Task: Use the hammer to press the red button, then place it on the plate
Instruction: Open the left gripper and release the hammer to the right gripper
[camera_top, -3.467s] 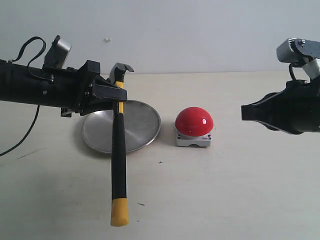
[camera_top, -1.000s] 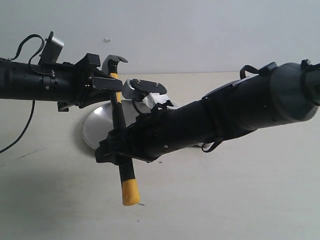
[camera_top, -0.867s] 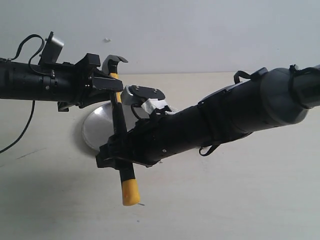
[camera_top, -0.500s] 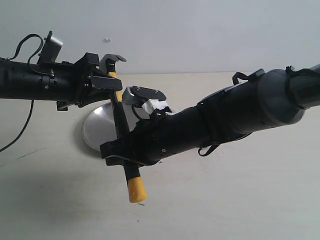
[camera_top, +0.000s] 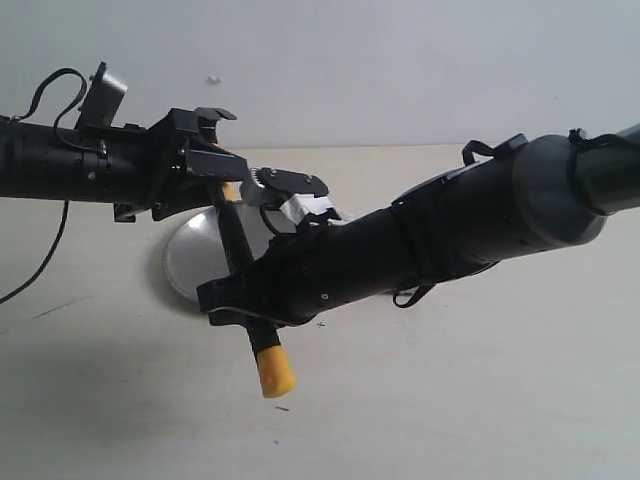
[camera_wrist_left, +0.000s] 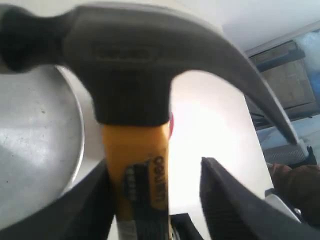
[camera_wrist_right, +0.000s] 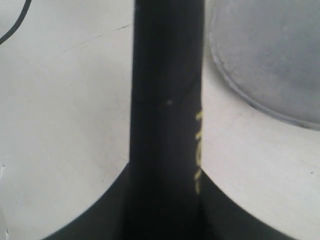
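Note:
The hammer (camera_top: 233, 240) hangs tilted above the table, dark head up by my left gripper (camera_top: 215, 168), yellow end (camera_top: 273, 372) low. My right gripper (camera_top: 236, 305) reaches across and is shut on the black handle (camera_wrist_right: 167, 100), both fingers pressed against it. In the left wrist view the head (camera_wrist_left: 130, 65) and yellow neck (camera_wrist_left: 135, 165) fill the frame. My left gripper (camera_wrist_left: 155, 167) is open, one finger (camera_wrist_left: 225, 200) standing clear of the neck. The plate (camera_top: 190, 262) lies below. The red button is only a red sliver (camera_wrist_left: 171, 125) there, and my right arm hides it in the exterior view.
My right arm (camera_top: 470, 225) stretches across the middle of the pale table (camera_top: 450, 400). The plate's rim (camera_wrist_right: 235, 90) lies just beside the held handle. A black cable (camera_top: 40, 270) trails at the far left.
My left gripper's jaws have opened off the hammer's neck. The hammer has tilted further in my right gripper's grip, its yellow end swinging right.

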